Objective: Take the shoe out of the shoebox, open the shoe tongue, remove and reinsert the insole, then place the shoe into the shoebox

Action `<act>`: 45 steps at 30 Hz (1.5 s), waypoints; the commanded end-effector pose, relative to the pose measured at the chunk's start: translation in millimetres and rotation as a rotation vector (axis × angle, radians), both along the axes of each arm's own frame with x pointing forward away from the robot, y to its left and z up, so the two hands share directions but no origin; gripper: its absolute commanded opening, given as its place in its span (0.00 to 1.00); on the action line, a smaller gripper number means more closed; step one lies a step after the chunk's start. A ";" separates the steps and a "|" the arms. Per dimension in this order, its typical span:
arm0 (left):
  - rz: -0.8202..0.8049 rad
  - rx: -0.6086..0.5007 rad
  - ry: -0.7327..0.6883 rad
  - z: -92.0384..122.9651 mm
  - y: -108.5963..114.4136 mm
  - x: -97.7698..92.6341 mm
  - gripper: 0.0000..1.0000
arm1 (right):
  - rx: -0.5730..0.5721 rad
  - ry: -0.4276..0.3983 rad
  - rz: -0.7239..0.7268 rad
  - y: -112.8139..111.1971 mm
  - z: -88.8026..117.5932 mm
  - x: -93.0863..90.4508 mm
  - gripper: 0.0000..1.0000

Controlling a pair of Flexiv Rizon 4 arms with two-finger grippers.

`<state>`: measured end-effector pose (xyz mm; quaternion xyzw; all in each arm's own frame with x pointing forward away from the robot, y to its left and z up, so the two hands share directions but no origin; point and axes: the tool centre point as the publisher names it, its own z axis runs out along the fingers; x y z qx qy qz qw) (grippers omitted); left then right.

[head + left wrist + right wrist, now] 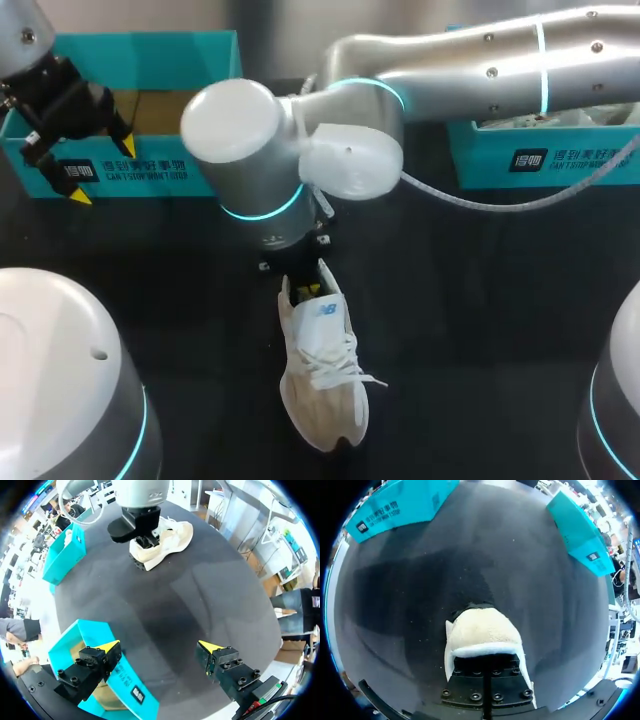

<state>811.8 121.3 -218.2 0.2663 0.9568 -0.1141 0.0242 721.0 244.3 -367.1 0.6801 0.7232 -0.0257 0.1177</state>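
The white shoe (325, 400) lies near the middle of the black table (480, 330), outside both boxes, with its toe toward the near edge. The right gripper (303, 280) is down on its heel; I cannot tell whether it is clamped there. The left gripper (103, 172) hangs released at the far left, over the front wall of the left shoebox (150, 60). A second shoebox (490, 160) stands far right.

Beneath the left gripper (159, 645): black table (200, 605). Far ahead, at its edge: 1 teal box (61, 564) holding white items.
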 end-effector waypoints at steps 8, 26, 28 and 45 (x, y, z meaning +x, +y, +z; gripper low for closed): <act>0.000 0.002 -0.001 0.6 0.3 -0.9 1.00 | 0.048 -0.048 0.045 -7.7 -21.9 10.0 0.00; 0.000 0.002 -0.001 0.6 0.3 -0.9 1.00 | 0.111 0.052 0.101 5.5 8.1 -10.8 0.00; 0.000 0.002 -0.001 0.6 0.3 -0.9 1.00 | 0.106 0.090 0.116 5.8 16.9 -11.9 0.00; 0.000 0.002 -0.001 0.6 0.3 -0.9 1.00 | 0.143 0.301 0.217 -4.5 13.6 -27.4 0.00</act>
